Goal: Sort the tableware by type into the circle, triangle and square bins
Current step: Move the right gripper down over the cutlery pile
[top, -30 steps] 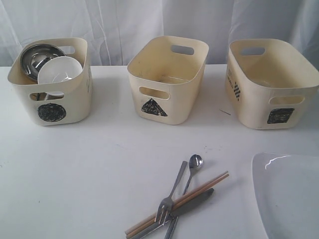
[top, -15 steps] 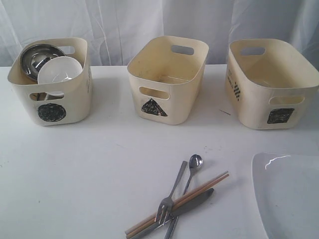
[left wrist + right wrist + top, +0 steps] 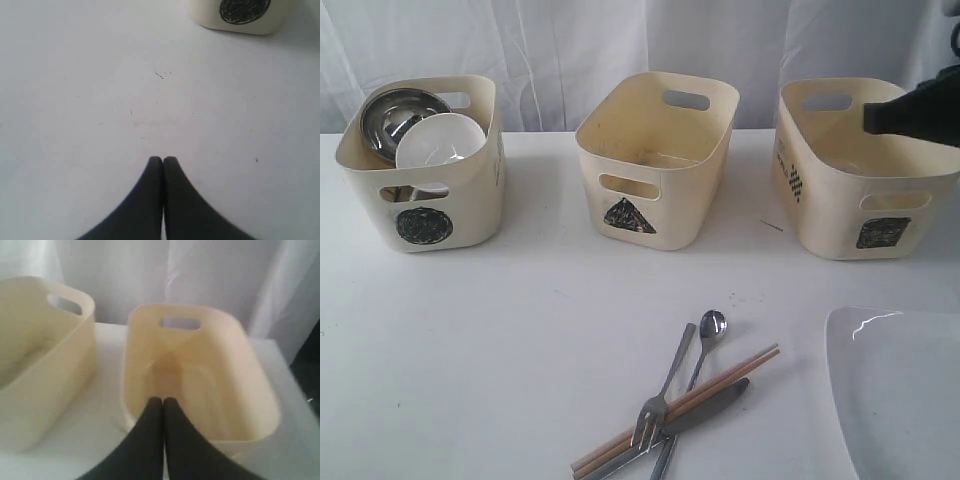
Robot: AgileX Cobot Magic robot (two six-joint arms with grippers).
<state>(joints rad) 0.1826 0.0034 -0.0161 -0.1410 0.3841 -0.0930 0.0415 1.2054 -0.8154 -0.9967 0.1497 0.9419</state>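
Three bins (image 3: 470,205) (image 3: 670,215) (image 3: 830,215), two bowls (image 3: 395,115) (image 3: 440,142), one plate (image 3: 900,390), one fork (image 3: 663,392), one spoon (image 3: 711,325), one knife (image 3: 712,404), two chopsticks (image 3: 740,367).

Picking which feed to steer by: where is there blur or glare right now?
Exterior view: sharp, evenly lit, one glare streak on the white plate. Right wrist view: soft throughout, the square bin blurred, right gripper a featureless black. Left wrist view: table specks crisp, no glare, left gripper dark.

From front and above, the exterior view is shared with the downward left wrist view at the circle bin (image 3: 240,15), with the right at the square bin (image 3: 215,370).
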